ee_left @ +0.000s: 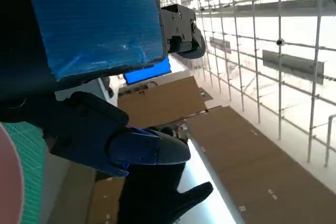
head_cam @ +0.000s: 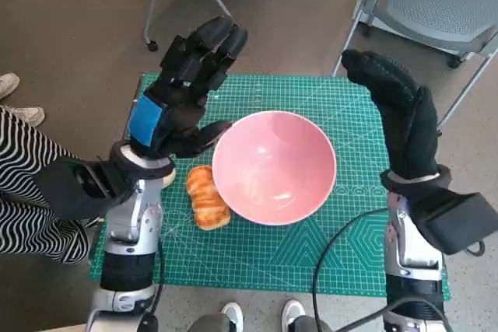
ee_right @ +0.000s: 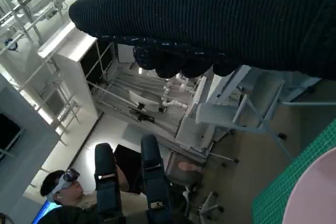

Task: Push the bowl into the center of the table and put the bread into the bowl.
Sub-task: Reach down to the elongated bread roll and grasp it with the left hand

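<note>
Two hands were raised above the mat (head_cam: 327,262), and neither was seen to hold anything. The bowl (head_cam: 274,166) was found near the middle of the table, upright and empty, so the push was judged largely done — the bread (head_cam: 207,197) remained outside it, lying on the mat just beside the bowl's left rim, touching it or nearly so. The bread's long axis was seen to run roughly toward and away from the robot, slightly slanted. It lay below and a little to the right of the left hand (head_cam: 180,91), close to that forearm, and well apart from the right hand (head_cam: 401,110), with the bowl between them; the left hand was therefore judged the nearer one for the pick.

The left hand was held high, its back up and its fingers spread forward past the mat's far edge, the thumb pointing toward the bowl's rim. The right hand was held upright near the mat's right edge, palm turned inward, fingers loosely together and bent forward — empty as well. A lowering and drawing back of the left hand was judged necessary before the bread could be grasped.
</note>
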Tool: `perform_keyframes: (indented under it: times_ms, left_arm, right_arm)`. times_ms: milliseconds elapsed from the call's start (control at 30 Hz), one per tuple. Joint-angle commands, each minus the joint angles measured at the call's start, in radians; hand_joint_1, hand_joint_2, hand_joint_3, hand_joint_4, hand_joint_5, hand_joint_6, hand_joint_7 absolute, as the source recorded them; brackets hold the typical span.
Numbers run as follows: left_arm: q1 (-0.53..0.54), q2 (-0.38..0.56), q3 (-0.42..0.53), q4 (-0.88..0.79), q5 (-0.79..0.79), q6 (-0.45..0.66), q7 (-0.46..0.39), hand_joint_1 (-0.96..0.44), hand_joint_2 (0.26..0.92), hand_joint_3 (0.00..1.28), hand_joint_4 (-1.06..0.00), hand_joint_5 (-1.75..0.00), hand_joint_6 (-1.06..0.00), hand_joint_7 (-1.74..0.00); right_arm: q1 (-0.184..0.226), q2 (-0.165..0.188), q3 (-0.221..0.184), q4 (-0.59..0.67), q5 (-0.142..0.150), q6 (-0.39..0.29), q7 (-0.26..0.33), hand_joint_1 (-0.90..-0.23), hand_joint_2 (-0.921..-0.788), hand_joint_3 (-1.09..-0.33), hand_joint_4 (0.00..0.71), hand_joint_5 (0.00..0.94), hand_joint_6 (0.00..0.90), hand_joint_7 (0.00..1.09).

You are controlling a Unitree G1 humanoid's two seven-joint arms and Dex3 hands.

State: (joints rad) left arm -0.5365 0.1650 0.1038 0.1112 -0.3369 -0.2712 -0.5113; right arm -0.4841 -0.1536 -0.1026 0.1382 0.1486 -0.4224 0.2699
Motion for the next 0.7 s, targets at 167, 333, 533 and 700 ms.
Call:
perform_keyframes:
  times_ms: [167, 333, 533, 700]
  left_arm:
    - [-0.076, 0.269, 0.069, 0.184, 0.097, -0.211, -0.154, -0.53, 0.921, 0.21, -0.16, -0.07, 0.00, -0.57]
    - [-0.117, 0.375, 0.064, 0.299, 0.098, -0.308, -0.274, -0.48, 0.921, 0.17, -0.18, -0.07, 0.00, -0.56]
    - [-0.124, 0.472, 0.041, 0.385, 0.135, -0.435, -0.365, -0.46, 0.903, 0.09, -0.23, -0.07, -0.01, -0.60]
    - [-0.118, 0.537, 0.020, 0.430, 0.152, -0.505, -0.431, -0.46, 0.875, 0.03, -0.28, -0.05, -0.10, -0.59]
  right_arm:
    - [0.038, -0.008, 0.003, -0.013, -0.021, 0.021, -0.022, -0.683, -0.921, -0.737, 0.180, 0.016, 0.060, 0.59]
    - [0.046, -0.005, -0.002, -0.020, -0.018, 0.021, -0.030, -0.688, -0.921, -0.732, 0.191, 0.019, 0.061, 0.60]
    - [0.051, 0.004, -0.001, -0.023, -0.016, 0.025, -0.038, -0.692, -0.921, -0.730, 0.197, 0.020, 0.059, 0.60]
    - [0.055, 0.006, 0.000, -0.028, -0.016, 0.029, -0.043, -0.694, -0.921, -0.730, 0.199, 0.018, 0.060, 0.60]
